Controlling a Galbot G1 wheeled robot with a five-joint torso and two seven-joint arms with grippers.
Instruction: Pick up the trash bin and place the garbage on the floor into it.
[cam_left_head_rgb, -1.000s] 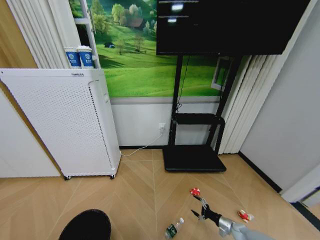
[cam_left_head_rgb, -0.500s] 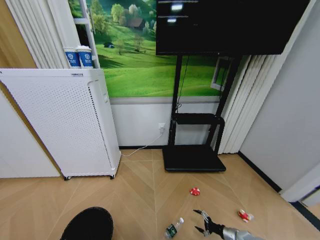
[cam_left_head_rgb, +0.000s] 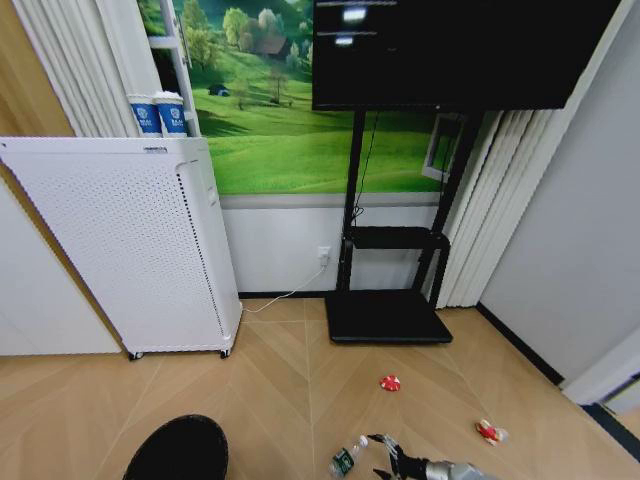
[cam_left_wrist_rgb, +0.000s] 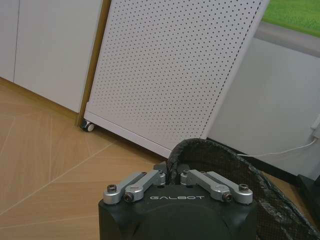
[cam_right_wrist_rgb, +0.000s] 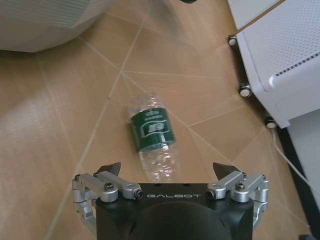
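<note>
At the lower left of the head view the black trash bin (cam_left_head_rgb: 178, 450) sits low over the wood floor (cam_left_head_rgb: 270, 390), its round mouth facing up, in front of the white perforated cabinet (cam_left_head_rgb: 120, 245). In the left wrist view the left gripper (cam_left_wrist_rgb: 170, 178) has its fingers drawn together, pinching the bin's rim.

Right of the bin lies the clear plastic bottle (cam_left_head_rgb: 347, 458) with a green label, flat on its side; its long axis runs diagonally, cap end toward the TV stand base (cam_left_head_rgb: 385, 318) and the wall. The right gripper (cam_left_head_rgb: 385, 458) hovers just beside it, jaws spread wide; in the right wrist view the bottle (cam_right_wrist_rgb: 152, 137) lies between the two fingertips, its long axis running away from the gripper (cam_right_wrist_rgb: 167, 170).

Farther right, one crumpled red-and-white wrapper (cam_left_head_rgb: 390, 383) lies on the floor nearer the stand, and another wrapper (cam_left_head_rgb: 489, 432) lies well apart, toward the grey wall.
</note>
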